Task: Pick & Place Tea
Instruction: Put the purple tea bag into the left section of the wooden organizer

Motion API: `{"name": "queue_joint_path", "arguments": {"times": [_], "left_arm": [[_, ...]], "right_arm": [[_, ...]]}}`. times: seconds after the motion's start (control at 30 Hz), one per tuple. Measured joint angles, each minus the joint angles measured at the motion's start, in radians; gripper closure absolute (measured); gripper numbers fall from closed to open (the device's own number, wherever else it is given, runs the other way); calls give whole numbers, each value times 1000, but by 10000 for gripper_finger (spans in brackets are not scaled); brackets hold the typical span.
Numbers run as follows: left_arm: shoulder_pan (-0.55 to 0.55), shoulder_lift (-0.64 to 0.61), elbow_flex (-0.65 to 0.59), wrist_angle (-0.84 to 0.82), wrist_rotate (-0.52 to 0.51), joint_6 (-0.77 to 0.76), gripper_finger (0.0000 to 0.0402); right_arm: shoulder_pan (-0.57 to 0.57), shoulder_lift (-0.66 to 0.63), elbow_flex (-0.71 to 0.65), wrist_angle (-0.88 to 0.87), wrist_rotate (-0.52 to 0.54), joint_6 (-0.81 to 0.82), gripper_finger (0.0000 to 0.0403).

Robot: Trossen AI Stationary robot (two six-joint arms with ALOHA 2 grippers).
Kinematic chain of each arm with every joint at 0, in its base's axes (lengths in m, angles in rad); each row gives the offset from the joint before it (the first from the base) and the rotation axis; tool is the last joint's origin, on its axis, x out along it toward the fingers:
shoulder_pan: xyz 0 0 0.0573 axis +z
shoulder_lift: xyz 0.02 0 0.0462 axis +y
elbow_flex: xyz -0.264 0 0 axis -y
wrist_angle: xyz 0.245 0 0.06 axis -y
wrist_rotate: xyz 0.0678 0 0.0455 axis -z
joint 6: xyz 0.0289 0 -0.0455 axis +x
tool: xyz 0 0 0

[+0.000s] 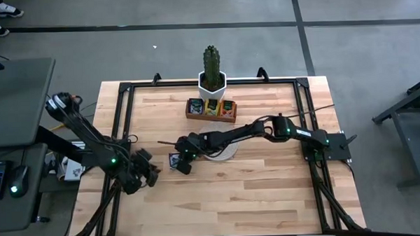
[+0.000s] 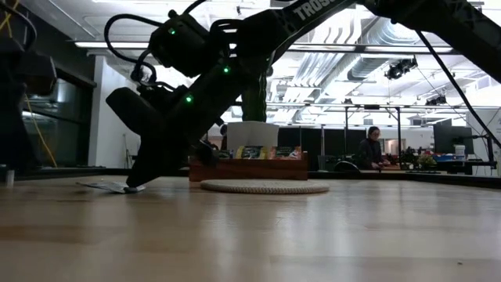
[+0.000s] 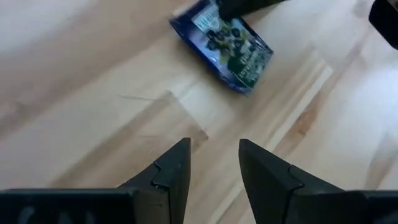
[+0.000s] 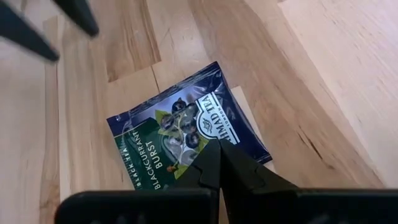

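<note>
One dark blue tea sachet (image 4: 186, 143) flat on bare table (image 1: 255, 193), just beside round woven mat (image 1: 222, 152), on mat's side toward left arm. Label legible in right wrist view: "Blackcurrant Burst". Same sachet seen in high view (image 1: 175, 160) and left wrist view (image 3: 224, 46).

Right gripper (image 1: 184, 163) reached across and past mat, tips down at sachet. Fingers (image 4: 245, 174) pressed together with no gap, tips over sachet's near edge; pinching foil or merely resting on it — cannot tell. Low view: gripper (image 2: 137, 182) down at table level, sachet (image 2: 109, 186) lying nearly flat, one corner slightly raised.

Left gripper (image 1: 143, 173) low over table, farther from mat than sachet, on sachet's opposite side from mat. Fingers (image 3: 171, 174) parted, bare wood showing between, holding nothing. Sachet ahead of fingertips, apart from them.

Wooden tray (image 1: 210, 108) beyond mat, toward far table edge, holding three more sachets upright: dark (image 1: 195, 106), yellow (image 1: 211, 107), green-and-orange (image 1: 227, 107). White pot (image 1: 211, 83) with cactus (image 1: 211, 63) just behind tray, farther still from mat.

Person (image 2: 371, 149) seated in room far beyond mat, well off table.
</note>
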Motion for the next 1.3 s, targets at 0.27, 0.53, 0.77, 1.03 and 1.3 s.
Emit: {"name": "queue_joint_path", "arguments": {"times": [0.27, 0.53, 0.77, 1.03, 1.3], "left_arm": [[83, 94, -54, 227, -4, -15, 268], [223, 133, -51, 236, 104, -62, 268], [297, 157, -50, 291, 177, -32, 268], [355, 159, -53, 357, 236, 88, 268], [407, 161, -53, 390, 271, 100, 268]], "right_arm": [[0, 0, -1, 0, 5, 2, 403], [7, 0, -2, 0, -8, -4, 403], [8, 0, -2, 0, -24, -15, 403], [9, 0, -3, 5, -23, -31, 403], [9, 1, -3, 23, -30, -42, 403]]}}
